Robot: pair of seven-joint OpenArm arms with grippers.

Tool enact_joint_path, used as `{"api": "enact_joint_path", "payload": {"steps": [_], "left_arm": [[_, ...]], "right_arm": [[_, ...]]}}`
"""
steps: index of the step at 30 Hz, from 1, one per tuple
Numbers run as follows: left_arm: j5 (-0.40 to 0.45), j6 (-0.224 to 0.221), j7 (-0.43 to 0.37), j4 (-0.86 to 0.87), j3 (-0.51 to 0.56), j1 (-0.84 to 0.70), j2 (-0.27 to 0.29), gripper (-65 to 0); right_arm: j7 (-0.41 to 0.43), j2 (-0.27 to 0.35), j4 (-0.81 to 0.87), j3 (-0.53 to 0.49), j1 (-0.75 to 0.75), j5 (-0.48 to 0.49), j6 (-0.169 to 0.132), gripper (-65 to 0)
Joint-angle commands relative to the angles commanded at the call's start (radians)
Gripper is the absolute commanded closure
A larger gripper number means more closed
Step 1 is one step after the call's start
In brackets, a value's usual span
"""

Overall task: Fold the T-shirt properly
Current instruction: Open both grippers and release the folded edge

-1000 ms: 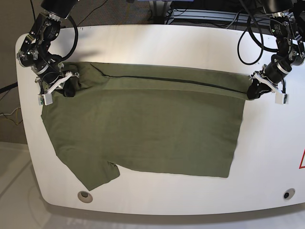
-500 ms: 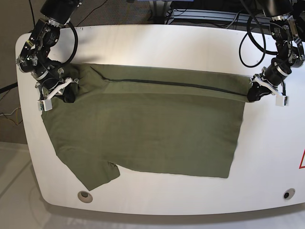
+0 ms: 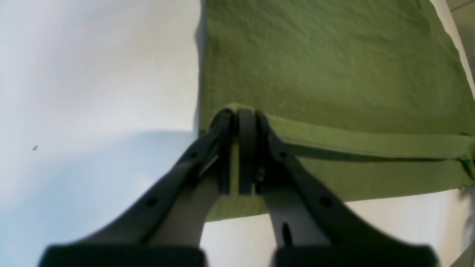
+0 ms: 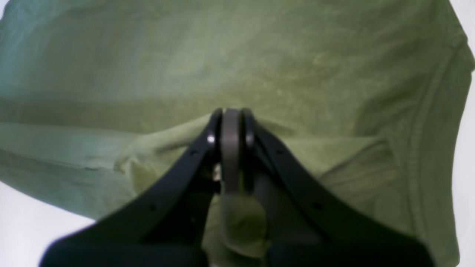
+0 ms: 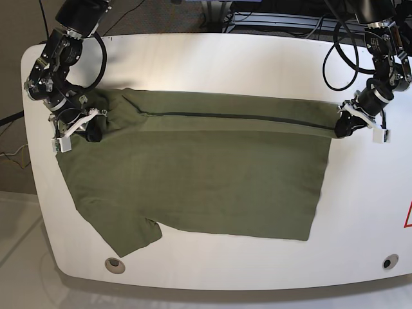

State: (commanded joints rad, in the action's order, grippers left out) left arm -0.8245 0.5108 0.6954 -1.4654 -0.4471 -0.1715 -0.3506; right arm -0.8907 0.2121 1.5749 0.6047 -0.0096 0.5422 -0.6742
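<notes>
At the right edge of the base view, the left gripper (image 5: pixel 346 123) is clamped on the T-shirt (image 5: pixel 206 174), its jaws closed over the corner of a folded-over band of cloth; its wrist view shows green fabric pinched between the pads (image 3: pixel 237 148). Toward the upper left of that view, the right gripper (image 5: pixel 90 125) is likewise closed on the garment's other end, with cloth bunched around the black fingers (image 4: pixel 232 148) near a ribbed seam.

Between the two grips the turned-over edge runs as a long strip across the upper part of the shirt, almost level from left to right, with a dark shadow line beneath it. The rest of the T-shirt lies flat on the white table (image 5: pixel 225 58), spreading from that strip toward the bottom of the frame, one sleeve (image 5: pixel 129 235) pointing to the lower left.

The garment's long axis lies along the line joining the grippers, so each arm holds one end, neither nearer. Judging by this, carrying the fold further means both moving together toward the lower edge.
</notes>
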Motion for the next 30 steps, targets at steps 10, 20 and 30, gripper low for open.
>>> {"api": "enact_joint_path", "payload": {"steps": [10,20,30], "left_arm": [[0.023,-0.014,0.017,0.005,-0.002,0.006,-0.009,-19.8],[0.054,-0.014,0.037,0.007,-0.009,0.015,-0.008,-25.0],[0.08,-0.015,0.04,0.006,-0.005,0.013,-0.017,-26.7]], "right_arm": [[0.006,0.001,-0.008,-0.003,-0.006,-0.019,-0.004,-13.9],[0.009,0.005,-0.007,-0.004,-0.006,-0.024,-0.006,-23.1],[0.031,0.009,0.035,0.001,-0.023,-0.027,-0.01,-32.9]]}}
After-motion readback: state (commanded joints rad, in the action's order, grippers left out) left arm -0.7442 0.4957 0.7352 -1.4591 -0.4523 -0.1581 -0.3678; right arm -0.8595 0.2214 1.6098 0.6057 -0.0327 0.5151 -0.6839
